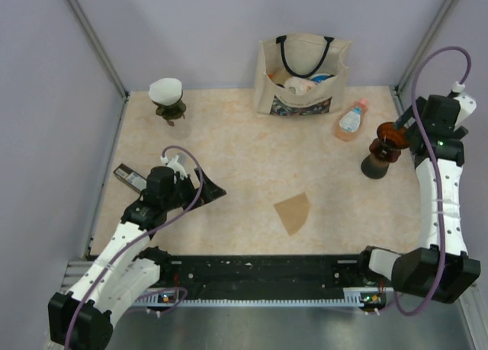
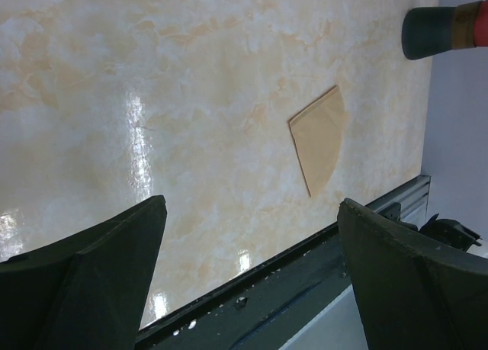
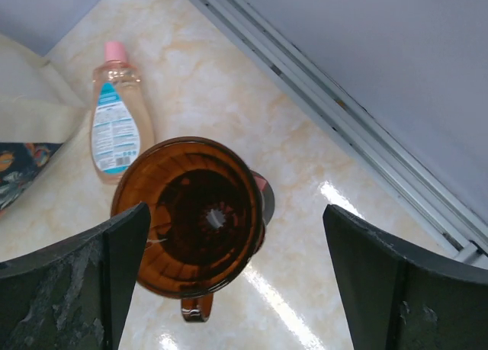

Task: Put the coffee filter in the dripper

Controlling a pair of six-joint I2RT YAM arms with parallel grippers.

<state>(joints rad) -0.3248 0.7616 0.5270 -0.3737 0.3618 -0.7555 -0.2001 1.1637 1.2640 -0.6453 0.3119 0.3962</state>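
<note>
The work surface was a glossy beige marbled table (image 1: 229,136) enclosed by plain lavender walls.

**Task items.** The flat, fan-shaped brown paper coffee filter (image 1: 293,211) (image 2: 320,136) lay on the table near the front rail, roughly midway between the two arms and touching nothing. The amber translucent cone dripper (image 1: 387,134) (image 3: 194,213) stood on a dark base at the right, just beside a clear bottle with a pink cap (image 1: 351,121) (image 3: 114,121).

**Grippers.** The left gripper (image 1: 200,184) (image 2: 248,213) was spread wide and held nothing, and it was well apart from the filter. The right gripper (image 1: 408,133) (image 3: 236,213) was also spread and empty. In the wrist view the dripper sat between its fingers. Whether the fingers were level with the rim or above it could not be determined.

**Likely faults.**
- The filter lay flush on a slick surface, so closing fingers would probably push it along rather than lift it, or crease it.
- The filter was folded flat. Unless opened, it would likely rest across the cone instead of seating.
- The dripper looked top-heavy on its base, so an off-centre contact by either arm could tip it.
- A second dripper with a white filter (image 1: 168,98) stood at the back left and could be mistaken for the target.
</note>
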